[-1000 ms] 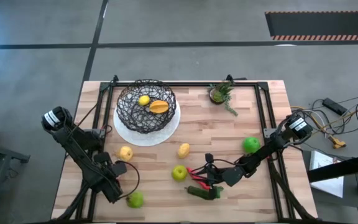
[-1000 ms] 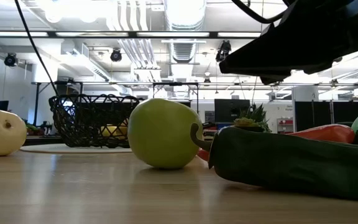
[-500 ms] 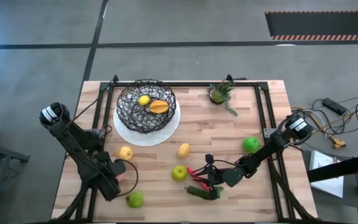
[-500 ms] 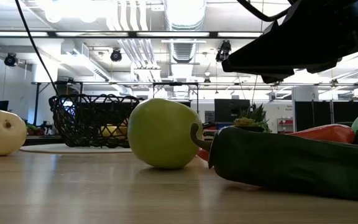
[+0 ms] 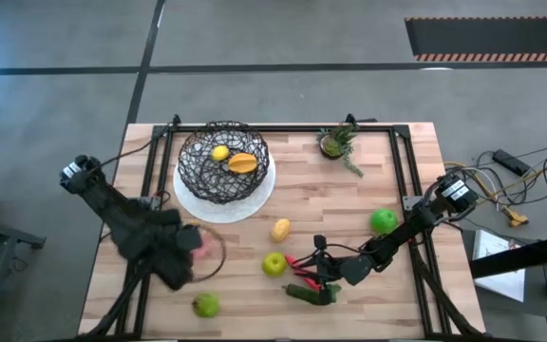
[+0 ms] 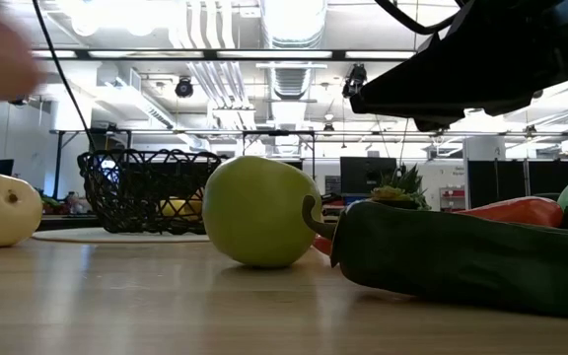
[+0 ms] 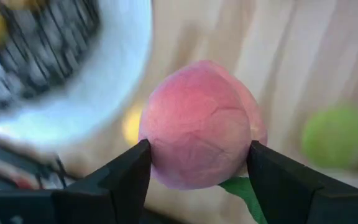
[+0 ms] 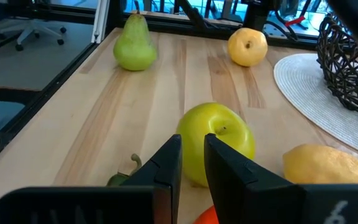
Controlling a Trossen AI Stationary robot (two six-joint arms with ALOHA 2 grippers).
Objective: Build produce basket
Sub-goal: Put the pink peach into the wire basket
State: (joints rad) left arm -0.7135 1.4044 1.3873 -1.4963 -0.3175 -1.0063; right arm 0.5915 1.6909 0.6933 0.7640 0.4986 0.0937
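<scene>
Pink peach (image 7: 199, 124) pinched in left gripper (image 7: 197, 163) jaws, blurred; right gripper (image 8: 192, 155) jaws nearly together.

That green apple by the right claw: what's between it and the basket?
From above, one yellow lemon lies between the green apple and the basket, besides the white plate under the basket.

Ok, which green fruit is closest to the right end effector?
The yellow-green apple mid-table, just left of the right end effector; the pear and round green fruit sit farther off.

basket (image 5: 222, 161) on plate (image 5: 256, 201), table's far left | plant (image 5: 336, 142) far right | pepper (image 5: 302, 263) beside cucumber (image 5: 312, 294), near edge
</scene>
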